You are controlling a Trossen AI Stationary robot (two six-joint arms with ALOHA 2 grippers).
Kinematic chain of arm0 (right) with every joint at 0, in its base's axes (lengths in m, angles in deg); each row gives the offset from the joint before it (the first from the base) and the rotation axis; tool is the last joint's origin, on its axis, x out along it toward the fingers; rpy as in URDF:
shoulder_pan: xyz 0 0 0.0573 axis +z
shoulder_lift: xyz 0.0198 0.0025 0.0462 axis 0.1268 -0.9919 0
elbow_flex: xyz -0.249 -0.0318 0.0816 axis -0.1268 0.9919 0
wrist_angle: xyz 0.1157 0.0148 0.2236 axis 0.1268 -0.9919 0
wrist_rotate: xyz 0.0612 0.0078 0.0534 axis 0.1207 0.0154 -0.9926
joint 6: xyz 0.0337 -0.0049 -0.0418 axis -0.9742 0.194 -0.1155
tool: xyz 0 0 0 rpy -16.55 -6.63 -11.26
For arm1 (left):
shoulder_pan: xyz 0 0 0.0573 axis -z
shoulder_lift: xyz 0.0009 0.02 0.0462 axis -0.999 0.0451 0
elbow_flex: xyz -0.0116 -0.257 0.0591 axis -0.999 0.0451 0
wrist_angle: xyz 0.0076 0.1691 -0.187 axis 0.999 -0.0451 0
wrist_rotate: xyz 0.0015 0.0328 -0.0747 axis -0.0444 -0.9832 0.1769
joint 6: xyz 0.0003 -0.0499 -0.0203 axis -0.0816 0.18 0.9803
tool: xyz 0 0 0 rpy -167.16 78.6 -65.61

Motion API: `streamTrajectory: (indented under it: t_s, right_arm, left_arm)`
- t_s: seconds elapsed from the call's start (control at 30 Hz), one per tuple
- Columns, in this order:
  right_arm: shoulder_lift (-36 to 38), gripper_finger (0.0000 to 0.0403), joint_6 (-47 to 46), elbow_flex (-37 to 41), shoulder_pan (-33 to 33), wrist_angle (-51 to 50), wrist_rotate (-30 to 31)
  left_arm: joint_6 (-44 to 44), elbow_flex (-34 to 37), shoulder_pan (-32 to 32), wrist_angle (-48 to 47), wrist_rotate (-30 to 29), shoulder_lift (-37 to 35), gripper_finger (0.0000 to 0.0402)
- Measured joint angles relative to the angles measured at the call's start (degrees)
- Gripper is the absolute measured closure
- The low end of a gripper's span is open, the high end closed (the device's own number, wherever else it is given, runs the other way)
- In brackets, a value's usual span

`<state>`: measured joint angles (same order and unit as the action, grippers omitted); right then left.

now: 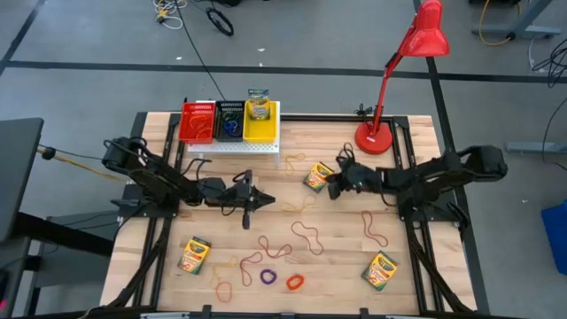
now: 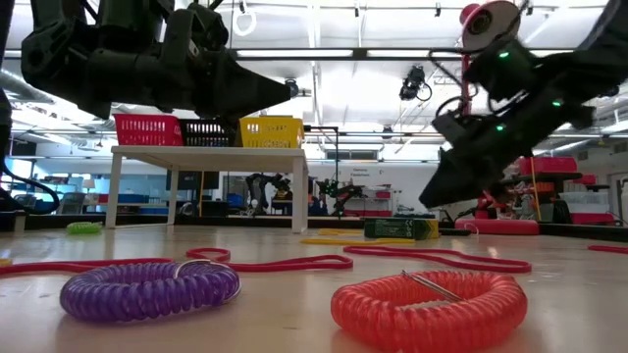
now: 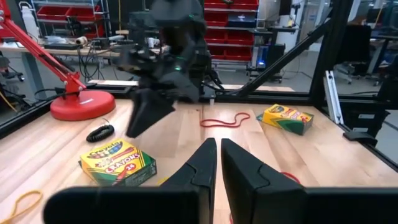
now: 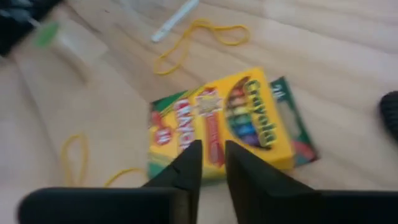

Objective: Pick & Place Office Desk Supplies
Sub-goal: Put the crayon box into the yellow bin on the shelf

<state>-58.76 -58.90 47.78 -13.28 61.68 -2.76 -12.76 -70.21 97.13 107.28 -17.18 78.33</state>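
The right pincer (image 4: 208, 163) hung just above a yellow-and-green cardboard crayon box (image 4: 221, 124), its two dark fingers nearly pressed together and holding nothing. The box read "Crayola". It lay flat on the wooden worktop (image 1: 337, 257) near the red desk lamp's round base (image 1: 374, 139), with its long side at a slant. The left pincer (image 1: 259, 200) was over the middle of the worktop, fingers close together and empty. A purple coiled loop (image 2: 147, 288) and an orange coiled loop (image 2: 427, 306) lay apart at the front.
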Motion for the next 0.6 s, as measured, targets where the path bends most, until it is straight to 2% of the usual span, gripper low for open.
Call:
streamTrajectory:
  t_s: [0.13,0.27,0.47,0.6]
  right_arm:
    - [0.0,0.0286,5.22,-6.11,-4.59,-11.32,-1.34]
    - [0.0,0.0275,9.72,-11.18,-8.47,-20.14,-2.17]
    - [-3.69,0.0281,12.2,-12.23,-15.82,-20.07,-12.63]
    - [-7.47,0.0281,14.28,-12.21,-17.87,-16.36,-19.29]
  left_arm:
    - [-0.06,-0.02,-0.07,0.25,-0.5,0.0,0.0373]
    - [1.62,-0.02,-0.04,0.11,-0.39,0.0,0.0373]
    - [1.01,-0.02,-0.06,0.03,-0.42,0.0,0.0373]
    - [1.23,-0.04,-0.17,0.03,-0.43,0.0,0.0373]
